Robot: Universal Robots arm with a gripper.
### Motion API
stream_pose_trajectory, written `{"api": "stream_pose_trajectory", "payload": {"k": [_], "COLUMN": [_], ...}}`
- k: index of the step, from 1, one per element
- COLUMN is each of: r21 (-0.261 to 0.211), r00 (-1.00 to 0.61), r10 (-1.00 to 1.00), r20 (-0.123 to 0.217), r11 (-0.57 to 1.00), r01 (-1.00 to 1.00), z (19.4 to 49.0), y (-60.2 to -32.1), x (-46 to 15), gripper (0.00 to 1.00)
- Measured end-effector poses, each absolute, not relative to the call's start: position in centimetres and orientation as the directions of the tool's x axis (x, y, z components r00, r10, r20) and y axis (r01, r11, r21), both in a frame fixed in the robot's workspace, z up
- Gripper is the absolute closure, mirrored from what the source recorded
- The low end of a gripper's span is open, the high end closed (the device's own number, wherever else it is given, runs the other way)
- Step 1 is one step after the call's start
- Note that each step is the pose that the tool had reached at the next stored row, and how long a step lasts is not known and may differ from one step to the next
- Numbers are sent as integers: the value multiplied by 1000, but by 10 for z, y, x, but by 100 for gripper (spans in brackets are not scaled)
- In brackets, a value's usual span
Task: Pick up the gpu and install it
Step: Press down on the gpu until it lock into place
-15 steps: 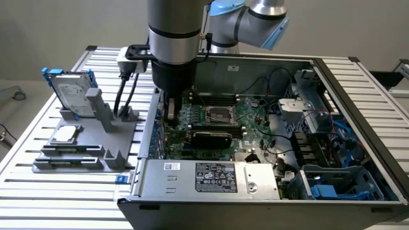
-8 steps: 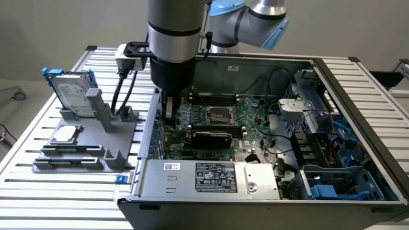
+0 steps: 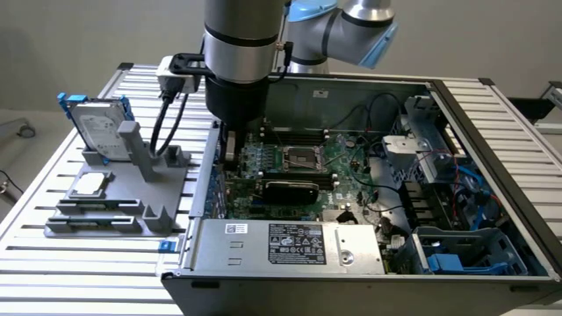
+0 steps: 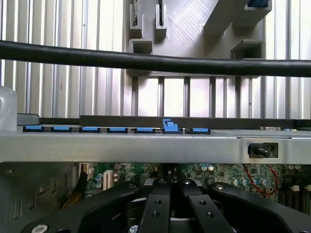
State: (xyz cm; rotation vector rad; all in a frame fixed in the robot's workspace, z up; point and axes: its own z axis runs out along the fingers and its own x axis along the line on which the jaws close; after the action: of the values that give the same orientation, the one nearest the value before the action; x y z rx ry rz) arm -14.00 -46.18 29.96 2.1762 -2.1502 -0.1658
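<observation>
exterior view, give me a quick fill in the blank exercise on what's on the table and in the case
1. The pincer is ____.
2. The gpu, with its black shroud showing, sits on the ____ inside the case.
3. The hard drive stands in a frame coloured ____.
4. The drive's grey stand is at the exterior view's ____ of the case.

Missing words: shut; motherboard; blue; left

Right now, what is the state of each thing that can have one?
Black gripper: shut, inside the case.
Black-shrouded gpu card: lying over the green motherboard, apart from the gripper.
Grey computer case: open.
Silver hard drive in blue frame: upright in grey holder.
</observation>
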Motion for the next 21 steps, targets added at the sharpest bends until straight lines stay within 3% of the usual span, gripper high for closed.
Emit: {"api": "stream_pose_trajectory", "payload": {"k": [21], "r21": [166], "r00": [9], "r10": [-1000], "r20": [4], "r11": [-9], "r01": [-986], "z": [302], "y": [-462], "x": [-133], "gripper": [89]}}
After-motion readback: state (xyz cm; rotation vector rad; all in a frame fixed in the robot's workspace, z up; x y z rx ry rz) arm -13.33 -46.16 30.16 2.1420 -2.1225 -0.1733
